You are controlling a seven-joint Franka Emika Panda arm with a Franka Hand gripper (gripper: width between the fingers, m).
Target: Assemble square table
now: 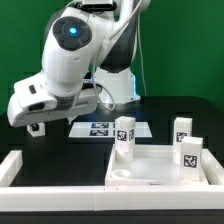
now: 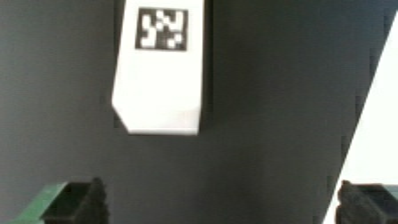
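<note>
The white square tabletop point(image 1: 160, 172) lies hollow side up at the exterior view's right. Three white tagged legs stand upright on it: one at its far left corner point(image 1: 124, 138), one at its far right point(image 1: 181, 128) and one at its near right point(image 1: 190, 153). A round socket point(image 1: 122, 175) shows bare at its near left corner. A fourth white leg point(image 2: 160, 70) with a tag lies flat on the black table, ahead of my gripper point(image 2: 222, 205) and apart from it. The gripper point(image 1: 35, 126) is open and empty and hangs low over the table left of the tabletop.
The marker board point(image 1: 100, 128) lies behind the tabletop near the arm's base. Long low white rails run along the left side point(image 1: 12, 165) and the front point(image 1: 60, 197) of the table. A pale edge point(image 2: 381, 100) shows at the side of the wrist view.
</note>
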